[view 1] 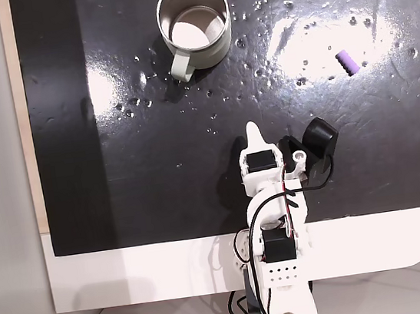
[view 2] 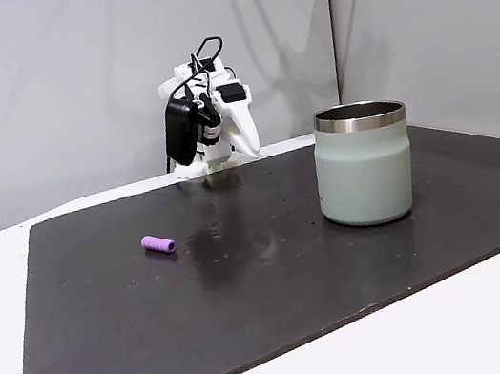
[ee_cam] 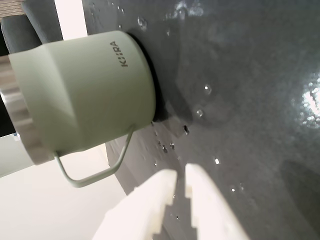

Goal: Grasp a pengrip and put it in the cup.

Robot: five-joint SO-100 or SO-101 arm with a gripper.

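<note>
One pengrip (view 1: pixel 346 62) lies alone on the dark mat (view 1: pixel 159 179), well apart from the claw (view 1: pixel 252 128) and to its upper right in a fixed view; the claw's white fingers (ee_cam: pixel 210 200) sit almost together, gripping nothing; the cup (view 1: pixel 194 23) stands upright near the mat's far edge, handle toward the arm, well left of the pengrip.

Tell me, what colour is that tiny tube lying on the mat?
Light purple pengrip, clearest in a fixed view.
</note>
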